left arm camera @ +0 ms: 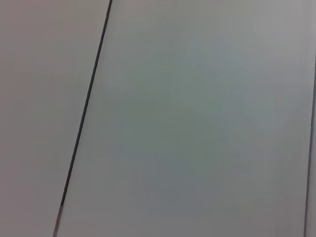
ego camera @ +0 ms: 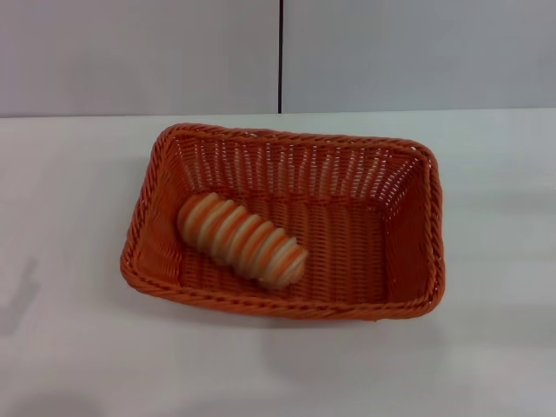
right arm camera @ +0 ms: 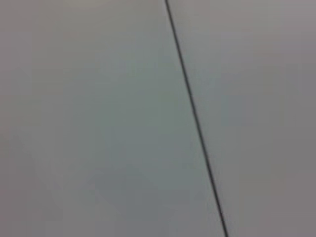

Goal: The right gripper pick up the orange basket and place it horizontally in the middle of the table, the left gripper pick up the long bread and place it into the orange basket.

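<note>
The orange basket (ego camera: 408, 261) lies with its long side across the middle of the white table (ego camera: 69, 347) in the head view. Inside it, toward its left half, the long bread (ego camera: 242, 240) rests on the basket floor, angled from upper left to lower right, with orange and cream stripes. Neither gripper nor any arm shows in the head view. Both wrist views hold only a plain grey wall with a thin dark seam (left arm camera: 84, 118) (right arm camera: 195, 118).
A grey wall with a vertical dark seam (ego camera: 281, 56) stands behind the table's far edge. Bare white tabletop surrounds the basket on all sides. Faint shadows lie on the table at the lower left.
</note>
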Motion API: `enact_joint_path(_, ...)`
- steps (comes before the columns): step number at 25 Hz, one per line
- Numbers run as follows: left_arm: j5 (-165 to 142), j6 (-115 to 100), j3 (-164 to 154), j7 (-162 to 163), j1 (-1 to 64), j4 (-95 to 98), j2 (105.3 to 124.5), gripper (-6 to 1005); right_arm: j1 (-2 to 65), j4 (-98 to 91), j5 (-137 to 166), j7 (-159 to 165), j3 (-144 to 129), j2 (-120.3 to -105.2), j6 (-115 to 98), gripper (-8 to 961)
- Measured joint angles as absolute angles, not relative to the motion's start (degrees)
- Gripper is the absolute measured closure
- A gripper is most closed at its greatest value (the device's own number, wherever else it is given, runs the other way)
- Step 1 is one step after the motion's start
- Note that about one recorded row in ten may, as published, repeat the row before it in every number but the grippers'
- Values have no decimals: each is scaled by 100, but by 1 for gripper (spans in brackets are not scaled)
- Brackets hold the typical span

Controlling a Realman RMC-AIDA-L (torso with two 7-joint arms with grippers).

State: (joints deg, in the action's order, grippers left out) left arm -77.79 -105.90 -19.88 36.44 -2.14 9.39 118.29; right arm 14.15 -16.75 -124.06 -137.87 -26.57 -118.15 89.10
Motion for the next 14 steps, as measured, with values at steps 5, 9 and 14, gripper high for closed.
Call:
enact_joint_path(5, -7803, -10614, -2007, 3056, -255, 688, 11832, 186, 1300, -1681, -12400, -13790, -2610, -11803, 8928, 411)
enact_joint_path(9, -7758, -10613, -1946, 2960, -297, 730, 11809, 186, 1206, -1682, -12383, -13810, -2623, -11848, 8959, 411)
enact_joint_path(14, -7727, -10537, -1603, 2878, -305, 930, 11778, 186, 1089, -1547, -12352, -13811, -2915, -11884, 9002, 411)
